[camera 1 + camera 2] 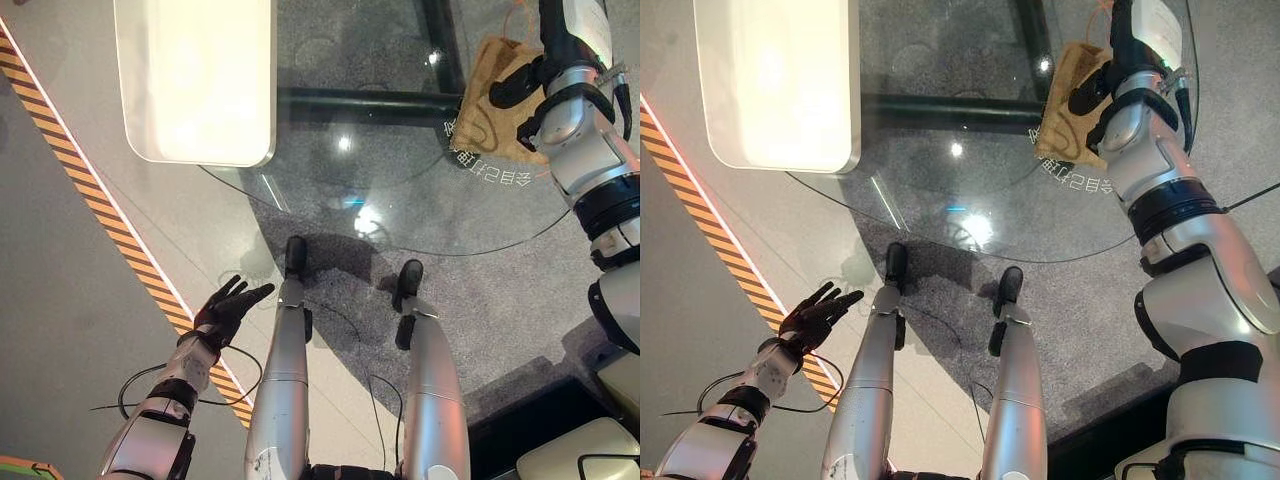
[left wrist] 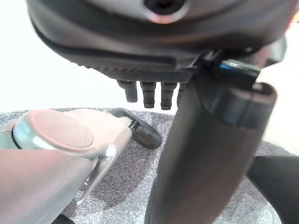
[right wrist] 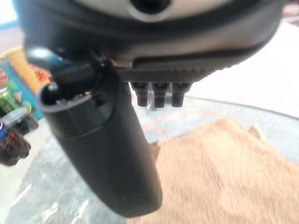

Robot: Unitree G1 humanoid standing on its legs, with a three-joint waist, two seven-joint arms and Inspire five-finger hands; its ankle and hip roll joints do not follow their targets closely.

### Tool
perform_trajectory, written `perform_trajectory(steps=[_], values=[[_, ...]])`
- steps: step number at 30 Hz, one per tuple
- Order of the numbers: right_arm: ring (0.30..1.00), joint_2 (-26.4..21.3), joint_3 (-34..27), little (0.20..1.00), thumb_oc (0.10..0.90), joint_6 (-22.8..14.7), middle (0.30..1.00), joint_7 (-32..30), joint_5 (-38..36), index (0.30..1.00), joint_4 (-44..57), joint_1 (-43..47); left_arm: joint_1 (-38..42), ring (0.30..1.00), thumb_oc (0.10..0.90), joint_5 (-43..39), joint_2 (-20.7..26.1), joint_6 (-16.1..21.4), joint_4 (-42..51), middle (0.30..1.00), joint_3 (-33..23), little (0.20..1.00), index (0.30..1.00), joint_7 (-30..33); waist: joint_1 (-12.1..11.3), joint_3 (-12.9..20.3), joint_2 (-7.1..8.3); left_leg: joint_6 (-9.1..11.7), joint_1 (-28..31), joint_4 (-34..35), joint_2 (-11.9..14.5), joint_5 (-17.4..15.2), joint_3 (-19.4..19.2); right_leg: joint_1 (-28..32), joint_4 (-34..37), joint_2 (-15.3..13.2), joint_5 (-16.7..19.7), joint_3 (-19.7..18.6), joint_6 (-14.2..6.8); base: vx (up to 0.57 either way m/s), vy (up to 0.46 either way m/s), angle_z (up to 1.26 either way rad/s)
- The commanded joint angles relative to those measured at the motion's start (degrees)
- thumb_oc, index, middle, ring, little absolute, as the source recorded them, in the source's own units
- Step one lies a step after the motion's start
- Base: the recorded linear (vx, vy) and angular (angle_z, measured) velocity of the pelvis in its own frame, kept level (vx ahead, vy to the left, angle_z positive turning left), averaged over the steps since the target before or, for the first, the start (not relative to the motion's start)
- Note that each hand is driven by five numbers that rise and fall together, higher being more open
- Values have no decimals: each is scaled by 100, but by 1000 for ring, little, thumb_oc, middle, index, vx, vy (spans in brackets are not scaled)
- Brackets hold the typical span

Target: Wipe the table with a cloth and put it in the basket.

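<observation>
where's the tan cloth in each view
Left eye view: cloth upper right, on the glass table, under the right hand.
Right eye view: cloth upper right of centre, by the same hand.
Left wrist view: none to point to.
Right wrist view: cloth across the lower right.
Shared landmark: the white rectangular slab, upper left in both eye views.

Round glass table (image 1: 330,215) occupied the far middle, grey speckled floor visible through it. Tan cloth (image 1: 497,100) lay on the glass at far right. Right hand (image 1: 520,85) hovered just above the cloth; finger posture could not be resolved. White rectangular block (image 1: 196,75) sat far left. Left hand (image 1: 228,308) hung near left, fingers spread, over an orange-and-black striped floor line (image 1: 100,210).
</observation>
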State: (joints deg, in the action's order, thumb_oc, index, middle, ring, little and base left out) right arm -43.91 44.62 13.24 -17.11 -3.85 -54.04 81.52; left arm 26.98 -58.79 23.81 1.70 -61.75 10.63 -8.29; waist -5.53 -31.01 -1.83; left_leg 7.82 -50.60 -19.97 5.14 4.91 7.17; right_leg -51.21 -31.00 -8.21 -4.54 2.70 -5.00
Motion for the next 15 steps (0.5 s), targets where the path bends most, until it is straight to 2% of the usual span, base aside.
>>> perform_trajectory(steps=[1,7,8,15], values=[[900,-364,310,900,800,-109,900,-56,428,900,-123,940,-354,900,800,28,266,88,23,900,59,900,900,-56,-64,121,-119,-639,-82,-211,-725,-297,-283,19,339,497,105,465,389,0,0,0],[900,-333,502,900,800,-51,900,397,589,900,-290,1066,-410,900,800,27,250,47,116,900,100,900,900,1,-101,121,-167,-651,-157,-275,-755,-294,-243,-66,250,493,92,458,408,33,-2,4],[900,-323,511,900,800,-51,900,402,588,900,-294,1035,-440,900,800,27,240,44,109,900,110,900,900,1,-94,121,-161,-636,-39,-330,-762,-496,-235,34,170,497,-103,412,375,111,-24,7],[900,-302,558,900,800,-44,900,776,742,900,-446,1057,-479,900,800,100,220,25,154,900,124,900,900,-15,-129,121,-187,-652,-116,-409,-801,-497,-203,-55,53,486,-114,420,376,43,-9,4]])
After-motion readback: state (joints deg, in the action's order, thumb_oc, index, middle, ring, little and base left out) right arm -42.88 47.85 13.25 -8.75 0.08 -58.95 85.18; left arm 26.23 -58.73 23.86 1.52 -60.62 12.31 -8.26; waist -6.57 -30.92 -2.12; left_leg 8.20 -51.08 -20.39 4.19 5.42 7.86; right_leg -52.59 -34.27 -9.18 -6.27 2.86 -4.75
